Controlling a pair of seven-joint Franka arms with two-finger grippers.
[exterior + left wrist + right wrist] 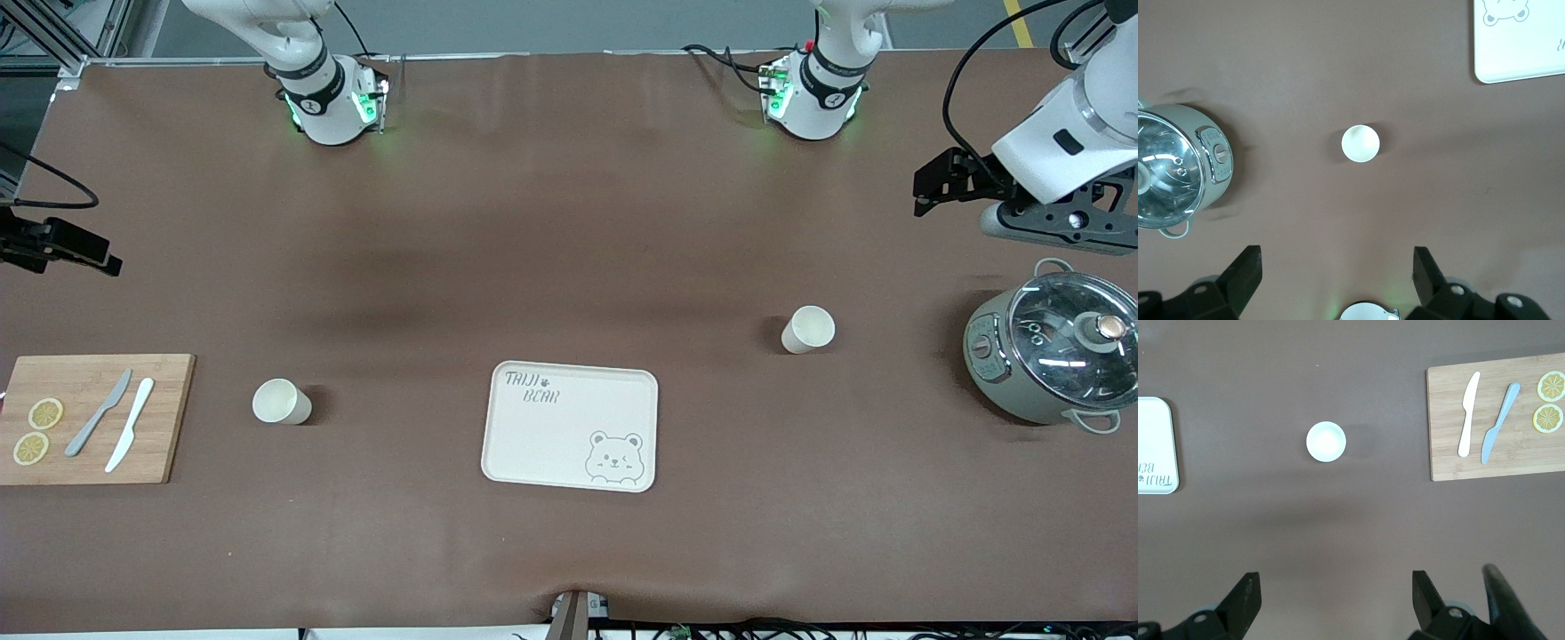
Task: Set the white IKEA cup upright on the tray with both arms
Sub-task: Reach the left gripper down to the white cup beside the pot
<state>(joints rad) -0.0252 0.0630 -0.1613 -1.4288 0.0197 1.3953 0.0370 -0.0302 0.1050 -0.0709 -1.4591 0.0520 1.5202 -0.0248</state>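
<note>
Both cups (808, 329) (281, 401) stand off the tray (570, 426). Left gripper (1337, 268) at the bench's end and right gripper (1336, 587) are wide-jawed; we risk toppling cups on approach.

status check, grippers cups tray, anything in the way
Left gripper open, up over table near pot. Right gripper open, up near cutting board. Two cups upright on table, tray bare. Nothing blocking.

Front camera high; wrist cameras look down (apparently steeply), sharing tray (569, 425).
</note>
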